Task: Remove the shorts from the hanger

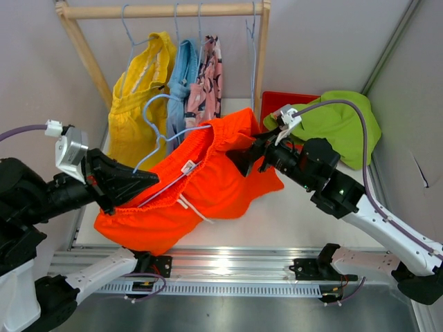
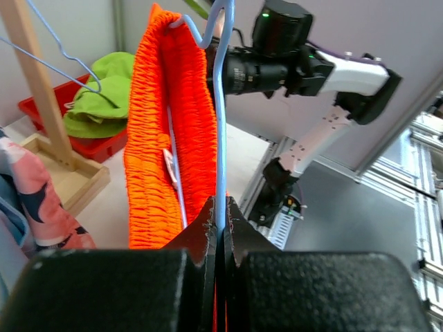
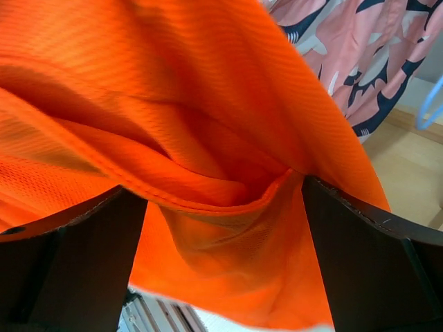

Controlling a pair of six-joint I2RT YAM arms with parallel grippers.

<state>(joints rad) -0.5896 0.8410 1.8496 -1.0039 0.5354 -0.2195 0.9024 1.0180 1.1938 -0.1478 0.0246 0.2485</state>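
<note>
The orange shorts (image 1: 201, 183) hang on a light blue wire hanger (image 1: 163, 135) held over the table. My left gripper (image 1: 142, 181) is shut on the hanger's wire (image 2: 221, 138), with the orange waistband (image 2: 169, 124) beside it. My right gripper (image 1: 239, 158) is open, its jaws wide apart with orange fabric (image 3: 208, 159) bunched between them. Yellow shorts (image 1: 138, 104), light blue shorts (image 1: 181, 86) and pink patterned shorts (image 1: 206, 83) hang on the wooden rack (image 1: 159, 10). Lime green shorts (image 1: 339, 121) lie in a red bin (image 1: 277, 102).
The rack's wooden posts (image 1: 261, 55) stand at the back. An empty wire hanger (image 1: 251, 41) hangs at the rail's right end. An aluminium rail (image 1: 228, 266) runs along the near edge. A grey wall (image 1: 408, 83) stands on the right.
</note>
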